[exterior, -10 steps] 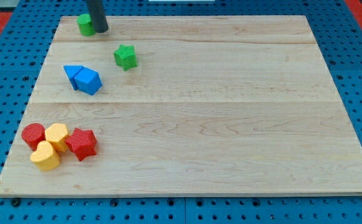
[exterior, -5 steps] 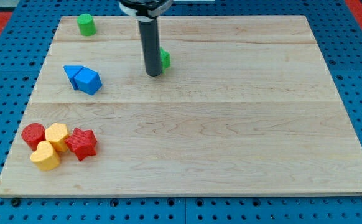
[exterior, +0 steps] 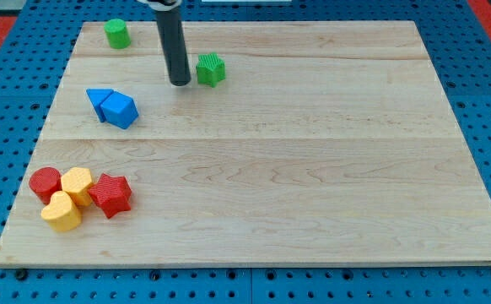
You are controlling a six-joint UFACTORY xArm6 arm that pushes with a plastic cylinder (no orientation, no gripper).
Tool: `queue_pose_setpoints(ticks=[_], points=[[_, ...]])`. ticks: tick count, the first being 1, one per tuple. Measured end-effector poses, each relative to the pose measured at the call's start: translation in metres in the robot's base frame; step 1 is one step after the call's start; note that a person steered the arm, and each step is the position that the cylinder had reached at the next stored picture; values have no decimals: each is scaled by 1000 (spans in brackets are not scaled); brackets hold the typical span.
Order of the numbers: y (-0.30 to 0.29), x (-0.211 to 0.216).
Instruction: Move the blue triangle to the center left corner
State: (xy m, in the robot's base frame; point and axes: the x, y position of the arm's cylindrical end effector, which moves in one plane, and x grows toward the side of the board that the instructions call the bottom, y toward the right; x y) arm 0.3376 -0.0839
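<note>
The blue triangle (exterior: 99,101) lies on the wooden board (exterior: 313,169) at the view's left, touching a second blue block (exterior: 121,111) on its right. My tip (exterior: 179,83) rests on the board, up and to the right of the blue pair and apart from it. A green star block (exterior: 211,69) sits just right of the tip, with a small gap.
A green cylinder (exterior: 116,34) stands near the view's top left corner. At the lower left sits a cluster: a red cylinder (exterior: 45,183), a yellow block (exterior: 78,183), a yellow heart (exterior: 61,212) and a red star (exterior: 110,195).
The rod went from beside the green cylinder to the right, pushing the green star rightward. It has now drawn back left and up a little, leaving the star uncovered.
</note>
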Motion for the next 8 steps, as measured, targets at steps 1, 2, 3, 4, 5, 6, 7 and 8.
queue_pose_setpoints(ticks=[1,2,3,4,5,6,7,8], points=[[80,31],[110,12],[69,-2],[21,0],[17,12],[46,31],[-52,24],[-168,24]])
